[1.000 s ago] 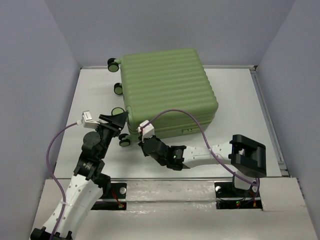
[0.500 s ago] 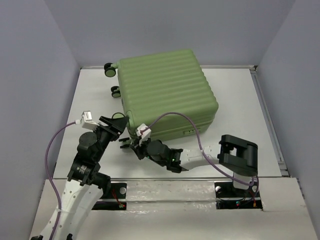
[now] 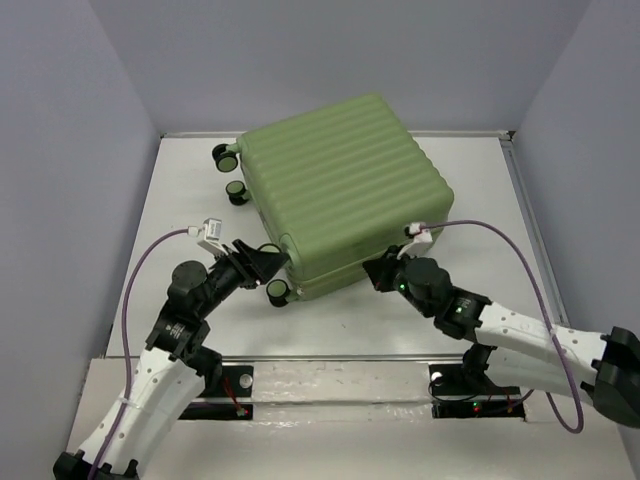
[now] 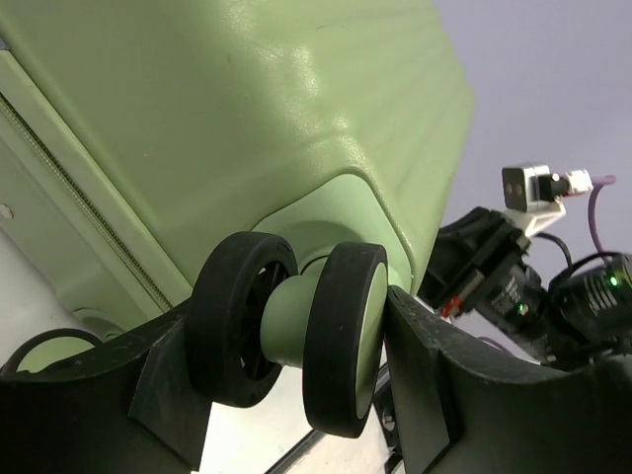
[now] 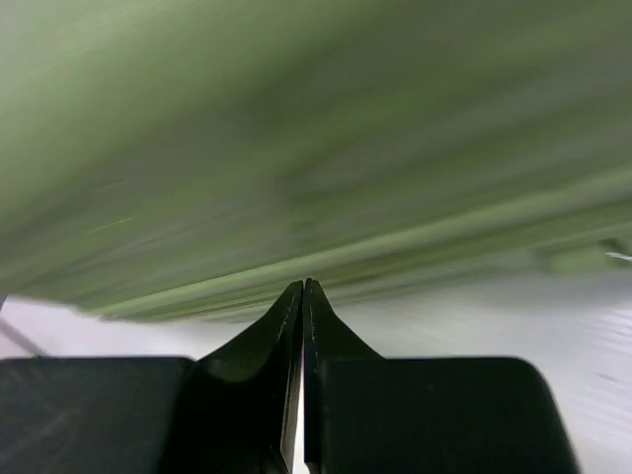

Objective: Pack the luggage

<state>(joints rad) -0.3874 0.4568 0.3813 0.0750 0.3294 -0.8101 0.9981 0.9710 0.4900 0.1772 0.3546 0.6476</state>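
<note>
The luggage (image 3: 340, 195) is a light-green ribbed hard-shell suitcase lying closed on the table, with black wheels with green hubs on its left side. My left gripper (image 3: 266, 263) is at its near left corner. In the left wrist view the gripper (image 4: 288, 341) is shut on a twin wheel (image 4: 341, 336), one finger against each outer face. My right gripper (image 3: 377, 270) is shut and empty, with its tips against the suitcase's near side wall. In the right wrist view the gripper (image 5: 304, 291) points at the blurred green shell (image 5: 296, 148).
Grey walls enclose the white table (image 3: 180, 200) on the left, back and right. A raised rail (image 3: 530, 220) runs along the table's right edge. Purple cables loop from both wrists. Another suitcase wheel (image 3: 279, 291) sits just below my left gripper.
The suitcase has turned and shifted right. My right arm swung from the near left corner to the right along the front side. My left gripper moved right with the wheel.
</note>
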